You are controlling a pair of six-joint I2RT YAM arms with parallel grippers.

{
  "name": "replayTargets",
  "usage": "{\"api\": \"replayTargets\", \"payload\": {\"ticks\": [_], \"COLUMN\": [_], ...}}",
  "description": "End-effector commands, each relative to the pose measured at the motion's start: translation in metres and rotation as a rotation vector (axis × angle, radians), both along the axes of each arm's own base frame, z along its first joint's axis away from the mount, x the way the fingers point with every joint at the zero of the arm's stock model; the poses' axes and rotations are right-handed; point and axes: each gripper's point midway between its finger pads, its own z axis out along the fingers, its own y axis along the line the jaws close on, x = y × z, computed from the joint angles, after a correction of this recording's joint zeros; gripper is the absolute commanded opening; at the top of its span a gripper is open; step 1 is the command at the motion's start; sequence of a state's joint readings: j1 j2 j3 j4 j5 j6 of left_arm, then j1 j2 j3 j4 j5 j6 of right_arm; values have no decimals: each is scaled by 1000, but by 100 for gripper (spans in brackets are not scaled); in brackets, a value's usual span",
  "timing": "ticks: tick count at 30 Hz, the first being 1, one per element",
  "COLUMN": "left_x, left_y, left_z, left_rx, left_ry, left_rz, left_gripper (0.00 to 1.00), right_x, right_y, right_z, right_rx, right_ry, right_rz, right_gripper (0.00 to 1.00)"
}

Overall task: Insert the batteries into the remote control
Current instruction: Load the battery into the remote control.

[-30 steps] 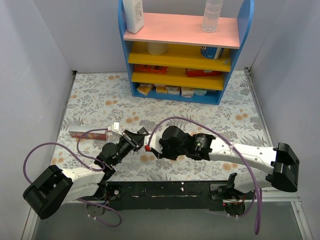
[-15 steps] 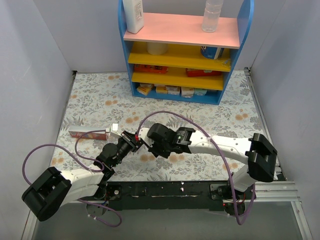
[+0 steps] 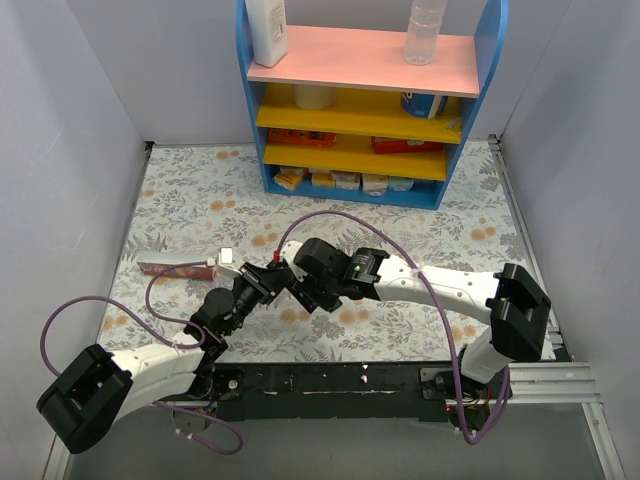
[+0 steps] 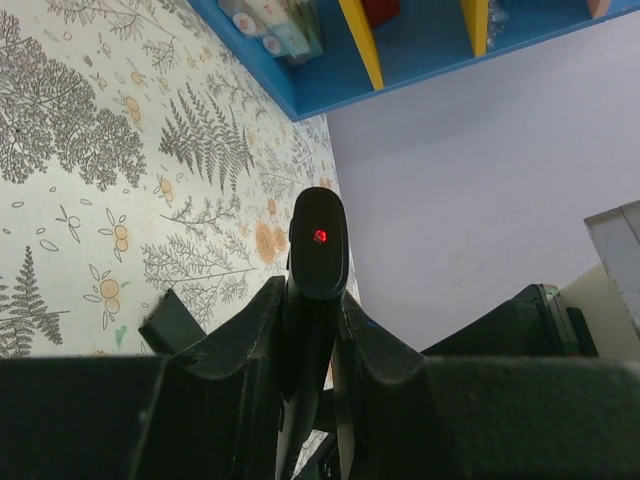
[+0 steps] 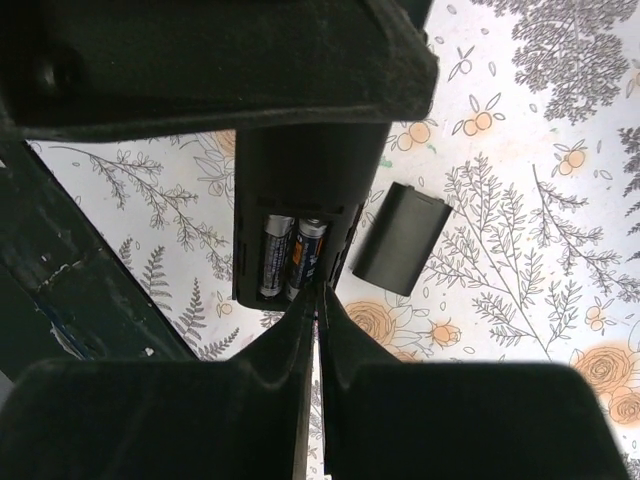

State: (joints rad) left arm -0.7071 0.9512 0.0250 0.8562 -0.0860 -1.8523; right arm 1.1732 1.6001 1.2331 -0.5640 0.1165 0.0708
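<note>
My left gripper [image 3: 262,279] is shut on the remote control [image 4: 318,250], a slim black bar held above the table with a red light at its end. In the right wrist view the remote's [image 5: 300,190] back compartment is open and the two batteries [image 5: 292,256] lie side by side in it. My right gripper [image 5: 320,292] is shut with nothing between its fingers, its tips at the compartment's edge by the right battery. It meets the left gripper in the top view [image 3: 295,284]. The flat black cover [image 5: 402,238] lies on the table beside the remote.
A blue shelf unit [image 3: 365,100] with bottles and boxes stands at the back. A reddish-brown flat stick [image 3: 175,268] lies at the left. Purple cables loop over both arms. Grey walls close in the sides.
My right arm has swung left and brought its gripper up against the remote held by my left gripper. The left gripper has shifted slightly and still holds the remote.
</note>
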Motion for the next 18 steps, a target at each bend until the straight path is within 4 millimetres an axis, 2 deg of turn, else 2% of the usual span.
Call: {"api": "replayTargets", "payload": {"ticks": [1,4,5,7,8,10,11,13,14,16,18], "left_x": [-15,-5,-1,-1,1,4,5,6,6,7,6], "left_y": [-6,4,8,15,18,25,28,34,36,43,48], "left_z": [21,0,0,-17,-21,-34,-36,-42,-46,-53,-57], "left_rx": [-50,49,61,120,140,192,207,224,227,238,224], "left_ry": [-73,-60,-65,-54,-52,-30,-31,-26,-15,11,32], "left_rz": [-52,18,47,70,86,123,134,160,168,201,221], "left_gripper": [0,0,0,0,0,0,0,0,0,0,0], "right_x": [23,21,21,23,25,28,30,33,35,36,36], "right_y": [22,18,11,8,4,-4,-8,-15,-19,-26,-30], "right_z": [31,46,50,57,63,59,61,50,45,30,13], "right_rx": [188,259,274,306,320,315,321,307,295,255,205], "right_ry": [-89,-115,-130,-158,-181,-196,-209,-206,-206,-188,-161], "right_rz": [-58,-57,-65,-69,-79,-101,-114,-140,-158,-187,-212], "right_gripper": [11,15,17,23,30,36,47,58,66,75,78]}}
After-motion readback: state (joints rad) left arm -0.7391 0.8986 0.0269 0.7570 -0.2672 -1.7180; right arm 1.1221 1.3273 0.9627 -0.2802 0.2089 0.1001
